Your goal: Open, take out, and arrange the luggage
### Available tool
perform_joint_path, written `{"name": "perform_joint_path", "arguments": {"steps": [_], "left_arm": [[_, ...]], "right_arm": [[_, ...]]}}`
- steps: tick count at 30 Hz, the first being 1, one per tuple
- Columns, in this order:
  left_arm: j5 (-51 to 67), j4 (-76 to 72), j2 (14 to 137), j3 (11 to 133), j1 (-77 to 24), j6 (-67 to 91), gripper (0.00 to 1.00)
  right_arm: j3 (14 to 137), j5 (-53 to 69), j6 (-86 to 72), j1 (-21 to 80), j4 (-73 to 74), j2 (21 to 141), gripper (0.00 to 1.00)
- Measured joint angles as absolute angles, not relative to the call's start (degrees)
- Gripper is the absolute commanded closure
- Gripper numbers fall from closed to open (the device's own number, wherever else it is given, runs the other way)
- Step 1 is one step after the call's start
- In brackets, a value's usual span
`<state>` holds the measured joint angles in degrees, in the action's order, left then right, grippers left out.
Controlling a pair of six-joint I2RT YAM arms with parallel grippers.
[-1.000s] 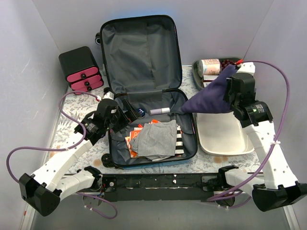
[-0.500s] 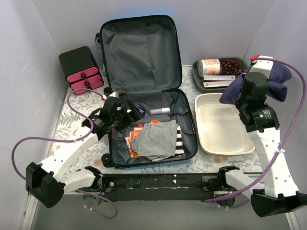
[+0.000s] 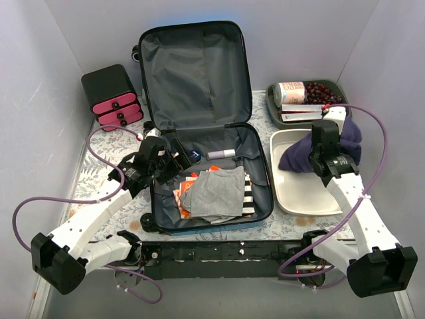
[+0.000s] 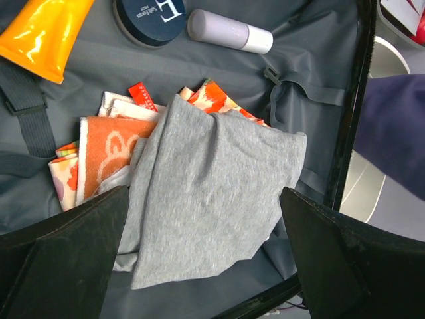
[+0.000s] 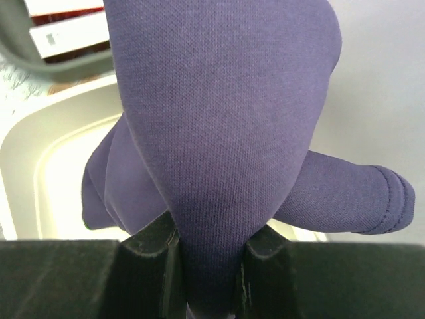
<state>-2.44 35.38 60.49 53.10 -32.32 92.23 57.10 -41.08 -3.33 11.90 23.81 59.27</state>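
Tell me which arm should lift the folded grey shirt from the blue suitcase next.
Left. The left gripper hangs open over the folded grey shirt, while the right gripper is shut on a navy cloth above the white tray.

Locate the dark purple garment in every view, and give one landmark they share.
Top external: dark purple garment right of centre, over the white tray.
Left wrist: garment at the right edge.
Right wrist: garment fills the centre, pinched by the right end effector.
Shared landmark: the white tray, in all three.

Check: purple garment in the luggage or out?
Out. The right claw grips the purple garment over the white tray, beside the luggage.
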Motion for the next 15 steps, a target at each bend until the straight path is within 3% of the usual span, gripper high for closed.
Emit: {"name": "perform_joint_path", "arguments": {"steps": [15], "left_arm": [[-3.5,37.3,58.2,50.0,-32.3,94.5,0.02]], "right_arm": [[40.3,-33.0,-30.5,11.9,26.4,47.1,0.99]]}}
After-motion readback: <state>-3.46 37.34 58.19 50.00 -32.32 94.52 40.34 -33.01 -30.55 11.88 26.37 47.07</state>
